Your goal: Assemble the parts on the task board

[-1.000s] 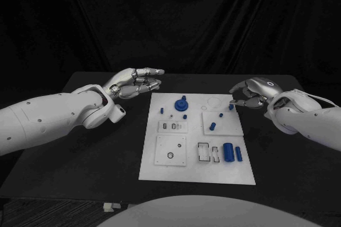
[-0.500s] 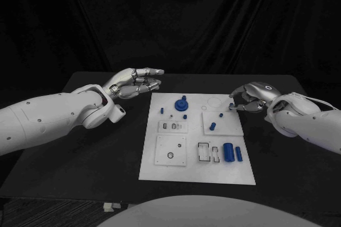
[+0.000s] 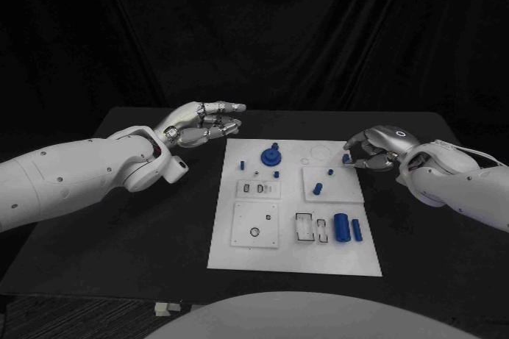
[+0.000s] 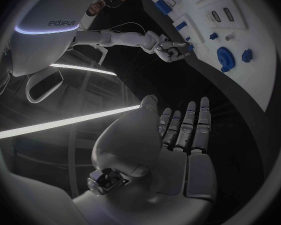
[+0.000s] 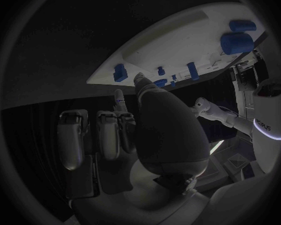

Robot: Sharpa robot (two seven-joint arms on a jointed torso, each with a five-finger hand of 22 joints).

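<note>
The right silver hand (image 3: 374, 149) reaches around a small blue peg (image 3: 346, 158) at the white task board's (image 3: 295, 262) far right edge, poised to grip it. The left silver hand (image 3: 201, 124) hovers empty, fingers loosely curled, above the black counter (image 3: 138, 229).

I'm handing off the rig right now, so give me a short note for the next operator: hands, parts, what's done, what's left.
Right hand: at the task board's far right corner, about to grasp a small blue part still on the board.
Left hand: raised off the board's far left corner, fingers loosely curled, holding nothing.
On the board: blue gear with small blue pegs round it at the far end; large blue cylinder and a slimmer one lying near right.
Done: no part picked up yet.
Left: pick up and seat the small blue part, then the cylinders; slots by them look unfilled.
</note>
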